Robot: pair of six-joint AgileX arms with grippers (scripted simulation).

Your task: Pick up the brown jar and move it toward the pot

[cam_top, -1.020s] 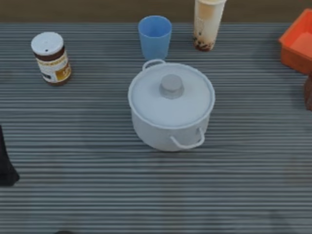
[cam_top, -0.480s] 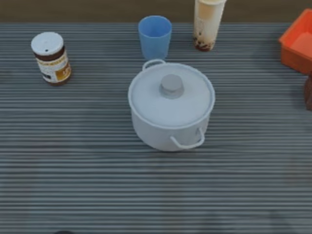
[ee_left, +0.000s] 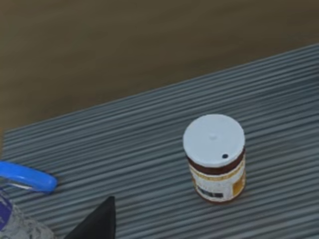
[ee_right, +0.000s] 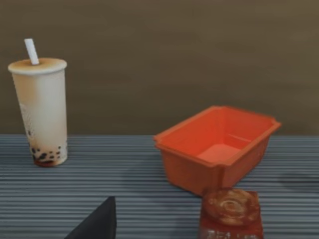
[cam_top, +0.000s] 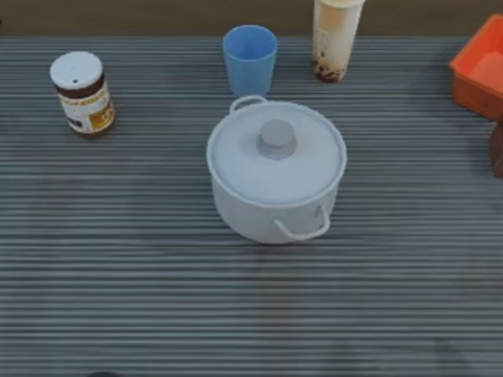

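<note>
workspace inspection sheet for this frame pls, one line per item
Surface: grey ribbed table, no spills seen.
Job's things: brown jar upright at the top view's far left, white lid on, untouched; pot at centre, lid on, well apart from the jar.
Clutter: blue cup just behind the pot; bubble tea cup with straw at the back; orange bin at the right edge; small red-brown bottle in front of the bin.
Grippers: neither in the top view; only a dark tip in the left wrist view, aimed toward the jar, and one in the right wrist view. Jaws cannot be judged.
Cables: nothing seen.
Surroundings: plain brown backdrop.
</note>
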